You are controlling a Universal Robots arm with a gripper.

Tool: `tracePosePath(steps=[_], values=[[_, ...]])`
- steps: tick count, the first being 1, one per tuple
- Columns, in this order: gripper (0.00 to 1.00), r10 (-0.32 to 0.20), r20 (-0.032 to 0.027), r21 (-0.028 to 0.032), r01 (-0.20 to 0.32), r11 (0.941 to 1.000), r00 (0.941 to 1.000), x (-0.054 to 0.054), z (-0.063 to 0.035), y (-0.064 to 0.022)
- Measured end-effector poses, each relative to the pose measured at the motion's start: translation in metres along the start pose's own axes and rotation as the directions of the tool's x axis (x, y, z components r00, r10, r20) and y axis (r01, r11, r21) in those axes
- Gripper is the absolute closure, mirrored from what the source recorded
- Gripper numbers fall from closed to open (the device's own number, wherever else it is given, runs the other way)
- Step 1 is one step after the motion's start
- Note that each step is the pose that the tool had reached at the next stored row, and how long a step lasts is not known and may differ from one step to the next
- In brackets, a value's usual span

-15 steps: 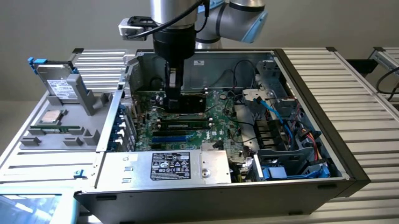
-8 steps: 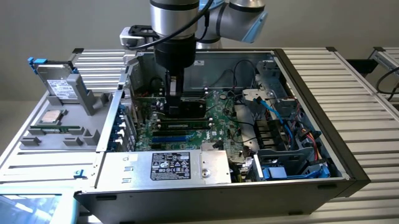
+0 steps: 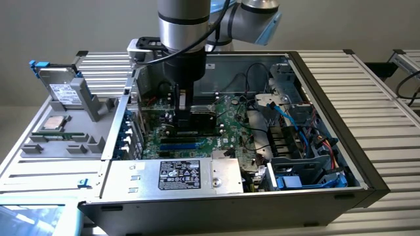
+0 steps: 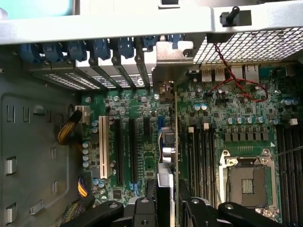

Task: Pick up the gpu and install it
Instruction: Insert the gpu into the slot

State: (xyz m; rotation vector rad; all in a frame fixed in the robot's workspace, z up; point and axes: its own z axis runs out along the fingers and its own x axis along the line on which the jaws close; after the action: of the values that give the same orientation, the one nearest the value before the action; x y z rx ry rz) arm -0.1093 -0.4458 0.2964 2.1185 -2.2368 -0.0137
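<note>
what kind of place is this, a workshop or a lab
Probably a robotics lab bench for computer assembly: an open black metal desktop case on a ribbed aluminium table, a grey parts tray beside it, and the tool gripping a green circuit card inside it.

The gpu [image 4: 175, 118] shows edge-on; its end within the tool [image 4: 166, 208] is hidden. Text on the power supply label [image 3: 178, 174] is illegible.
</note>
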Motion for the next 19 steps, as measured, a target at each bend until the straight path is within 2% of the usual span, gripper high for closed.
tracePosePath(steps=[9, 12, 15, 17, 18, 19], values=[[0.72, 0.0, -0.0002, -0.0001, 0.0, 1.0, 1.0, 0.0, 0.0165, 0.0021], [0.72, -0.002, -0.003, 0.0002, 0.002, 1.0, 1.0, -0.001, 0.0218, 0.003], [0.72, -0.007, -0.0153, 0.0009, 0.007, 1.0, 0.9999, -0.002, 0.0234, 0.0033], [0.72, -0.011, -0.0286, 0.0017, 0.011, 0.9999, 0.9995, -0.004, 0.024, 0.0036], [0.72, -0.013, -0.0334, 0.0019, 0.013, 0.9999, 0.9994, -0.005, 0.0243, 0.004], [0.72, -0.016, -0.0336, 0.0021, 0.016, 0.9999, 0.9993, -0.005, 0.025, 0.0043]])
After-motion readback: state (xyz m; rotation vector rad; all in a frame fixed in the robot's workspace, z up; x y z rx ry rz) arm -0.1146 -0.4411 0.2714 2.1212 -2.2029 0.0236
